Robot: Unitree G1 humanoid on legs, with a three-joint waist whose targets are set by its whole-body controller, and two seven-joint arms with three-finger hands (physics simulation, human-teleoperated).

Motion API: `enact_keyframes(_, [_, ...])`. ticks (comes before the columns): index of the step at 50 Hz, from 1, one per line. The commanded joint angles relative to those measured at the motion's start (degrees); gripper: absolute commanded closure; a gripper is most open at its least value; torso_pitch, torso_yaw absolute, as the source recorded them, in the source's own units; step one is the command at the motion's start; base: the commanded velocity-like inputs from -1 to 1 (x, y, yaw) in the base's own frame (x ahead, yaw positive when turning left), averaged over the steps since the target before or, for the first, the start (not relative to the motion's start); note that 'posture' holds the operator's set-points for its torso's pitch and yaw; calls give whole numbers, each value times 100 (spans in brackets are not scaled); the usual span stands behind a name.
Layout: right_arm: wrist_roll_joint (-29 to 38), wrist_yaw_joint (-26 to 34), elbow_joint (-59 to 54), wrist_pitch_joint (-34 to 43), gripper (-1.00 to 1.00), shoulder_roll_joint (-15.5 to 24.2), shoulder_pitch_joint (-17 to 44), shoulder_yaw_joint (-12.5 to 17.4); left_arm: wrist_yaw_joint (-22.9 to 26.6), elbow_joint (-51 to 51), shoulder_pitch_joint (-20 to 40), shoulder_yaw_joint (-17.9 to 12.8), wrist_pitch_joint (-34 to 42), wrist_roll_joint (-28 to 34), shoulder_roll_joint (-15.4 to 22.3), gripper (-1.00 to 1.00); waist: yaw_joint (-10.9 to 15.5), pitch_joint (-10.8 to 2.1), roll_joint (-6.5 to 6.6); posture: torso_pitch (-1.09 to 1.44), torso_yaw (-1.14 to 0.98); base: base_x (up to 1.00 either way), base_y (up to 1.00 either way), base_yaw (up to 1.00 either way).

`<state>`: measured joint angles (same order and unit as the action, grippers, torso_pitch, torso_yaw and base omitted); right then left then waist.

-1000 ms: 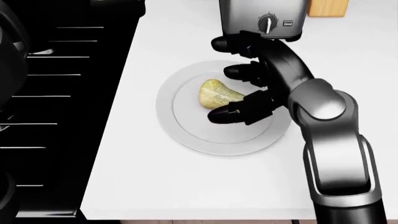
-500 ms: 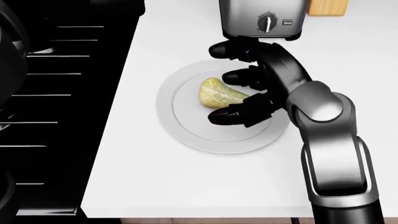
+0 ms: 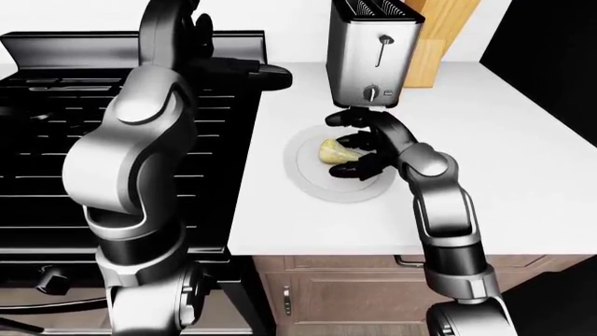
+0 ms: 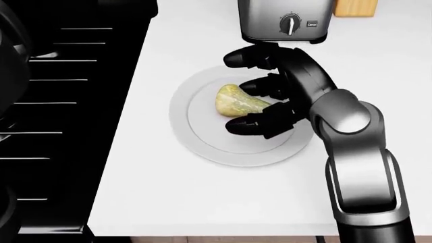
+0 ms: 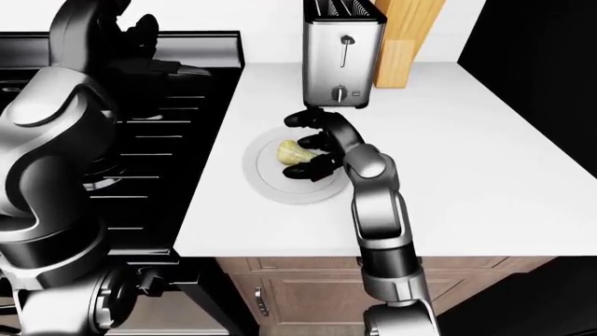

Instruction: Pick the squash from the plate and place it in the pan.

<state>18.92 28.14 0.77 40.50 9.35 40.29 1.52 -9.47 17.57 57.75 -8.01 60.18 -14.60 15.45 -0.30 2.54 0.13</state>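
Observation:
A yellow-green squash (image 4: 236, 101) lies on the round white plate (image 4: 202, 147) on the white counter. My right hand (image 4: 237, 92) reaches over the plate from the right. Its black fingers (image 4: 246, 125) stand around the squash, one below it and one against its upper side, while the thumb sits apart above it. The hand is open. My left arm is raised at the left of the eye views, its hand (image 5: 140, 26) held high over the stove with nothing in it. A dark pan handle (image 3: 266, 69) pokes out behind that arm; the pan's body is hidden.
A steel toaster (image 4: 287, 20) stands just above the plate, with a wooden block (image 3: 439, 42) to its right. The black stove (image 4: 67, 101) fills the left. The counter's edge (image 4: 202, 234) runs along the bottom.
My right hand has shifted slightly left over the plate and its fingers have curled closer about the squash. The squash has not moved.

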Motion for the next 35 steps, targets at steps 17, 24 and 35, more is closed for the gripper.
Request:
enact_keyframes(17, [-24, -125, 164, -205, -13, 44, 228, 85, -35, 206, 215, -51, -85, 3, 38, -100, -2, -164, 1, 0, 0, 0, 0, 0])
enact_keyframes(24, [-33, -133, 130, -232, -13, 49, 225, 66, -29, 170, 212, -43, -122, 8, 38, -100, -1, -163, 1, 0, 0, 0, 0, 0])
enact_keyframes(35, [-2, -146, 80, -283, -11, 11, 203, 24, -25, 174, 212, -50, -122, 6, 46, -100, -3, -163, 1, 0, 0, 0, 0, 0])
